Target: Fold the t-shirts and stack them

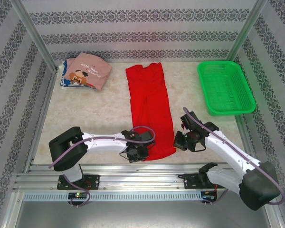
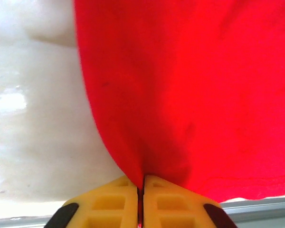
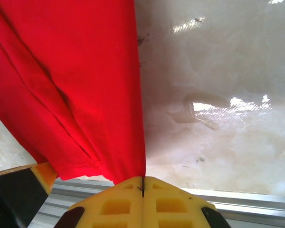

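Wht-blue tee (image 1: pixel 63 80) mostly under pink tee (image 1: pixel 89 71)

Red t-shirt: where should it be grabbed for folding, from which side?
At its two near hem corners, from the arms' side. The red t-shirt lies as a long narrow strip, hem nearest; the left fingers and right fingers pinch there, ready to fold toward the collar.

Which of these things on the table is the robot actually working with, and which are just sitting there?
Part of the job:
- red t-shirt, pinched at its near corners by the left gripper and the right gripper

Just lying about:
- pink printed t-shirt, folded, lying on the white-blue t-shirt
- green basket, far right, nothing in it
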Controlling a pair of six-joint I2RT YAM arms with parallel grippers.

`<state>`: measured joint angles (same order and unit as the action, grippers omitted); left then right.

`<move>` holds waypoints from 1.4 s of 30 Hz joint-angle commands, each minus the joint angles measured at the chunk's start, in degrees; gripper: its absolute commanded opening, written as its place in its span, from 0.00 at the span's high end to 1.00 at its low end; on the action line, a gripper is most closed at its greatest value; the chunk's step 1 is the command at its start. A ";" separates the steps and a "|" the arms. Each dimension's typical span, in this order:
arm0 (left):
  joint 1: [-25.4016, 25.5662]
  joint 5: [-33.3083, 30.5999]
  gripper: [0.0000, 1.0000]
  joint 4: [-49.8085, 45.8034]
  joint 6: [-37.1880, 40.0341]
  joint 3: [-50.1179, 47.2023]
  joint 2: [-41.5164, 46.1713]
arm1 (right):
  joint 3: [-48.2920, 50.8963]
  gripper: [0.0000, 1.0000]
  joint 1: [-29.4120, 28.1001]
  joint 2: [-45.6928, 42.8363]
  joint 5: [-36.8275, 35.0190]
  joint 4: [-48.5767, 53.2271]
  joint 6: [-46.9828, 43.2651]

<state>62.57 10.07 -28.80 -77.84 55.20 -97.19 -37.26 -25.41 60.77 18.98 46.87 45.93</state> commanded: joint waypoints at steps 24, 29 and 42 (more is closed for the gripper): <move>-11.87 -6.76 1.00 -13.18 11.03 9.37 18.03 | -15.12 1.00 4.83 5.96 0.26 2.91 -5.01; -18.00 -4.34 1.00 -11.83 15.57 11.87 16.72 | -21.48 1.00 6.52 11.68 0.45 1.83 -6.65; -29.39 1.70 1.00 -10.54 25.96 21.83 7.36 | -39.90 1.00 10.04 29.48 0.35 1.64 -11.07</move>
<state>34.46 10.13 -39.03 -56.07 74.89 -88.53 -73.84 -15.99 87.53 19.14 48.36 36.95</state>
